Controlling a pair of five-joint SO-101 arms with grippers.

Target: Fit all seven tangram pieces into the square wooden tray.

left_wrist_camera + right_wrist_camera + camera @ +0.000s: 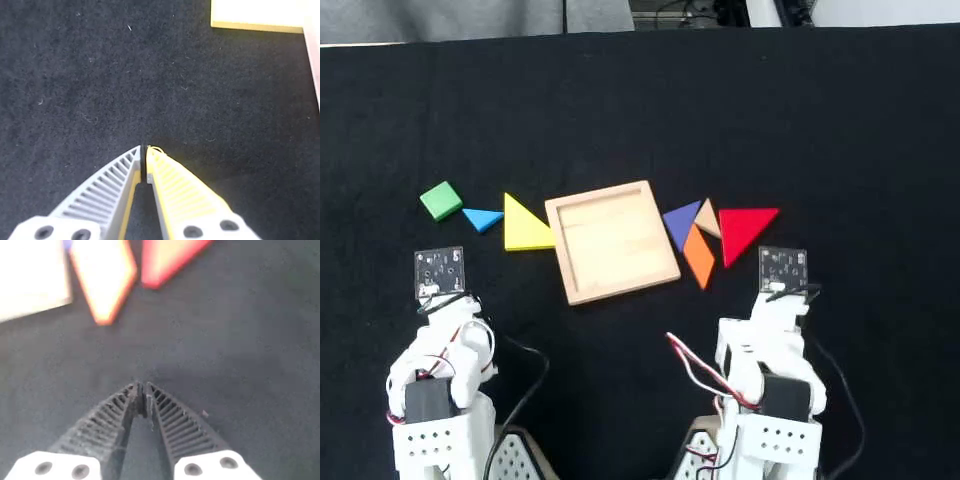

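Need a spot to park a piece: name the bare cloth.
Bare: the black cloth beyond the wooden tray, and the strip before it between left arm and right arm. Crowded: the tray's right, where red triangle, orange parallelogram and purple triangle cluster.

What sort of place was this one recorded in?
Probably a lab workbench set up for robot trials: a table under black cloth, a left arm and right arm fixed at its near edge, and a wooden tray flanked by coloured pieces like the red triangle.
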